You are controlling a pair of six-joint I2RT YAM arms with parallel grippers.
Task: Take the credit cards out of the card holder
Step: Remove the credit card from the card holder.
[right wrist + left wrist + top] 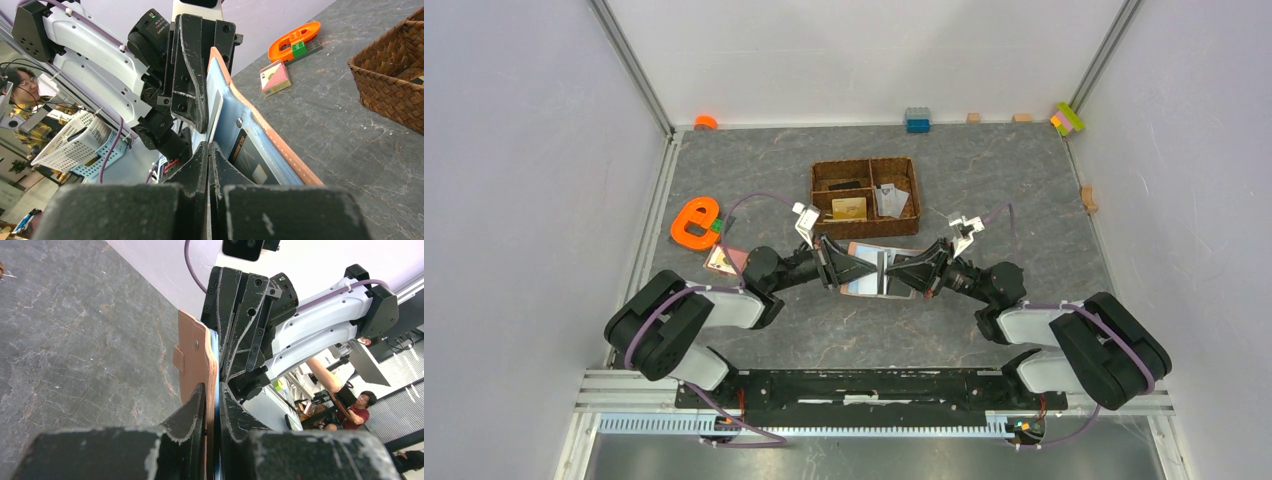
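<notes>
- Jaws of my left gripper [212, 397] are clamped on the card holder [196, 352], which is held flat, inner face up, between my two grippers.
- My right gripper [208, 150] is pinched tight at its opened inner face. A pale card [216, 107] runs into the tips, but I cannot tell if it is caught.
- Step, as I judge it: drawing a card out. Next comes the opening of my right jaws.
- Count: one card holder. It shows two cards, the pale card and a dark card [247, 160] just right of my right jaws. One gold-tan card [848, 208] lies in the woven basket [864, 163] beyond.
</notes>
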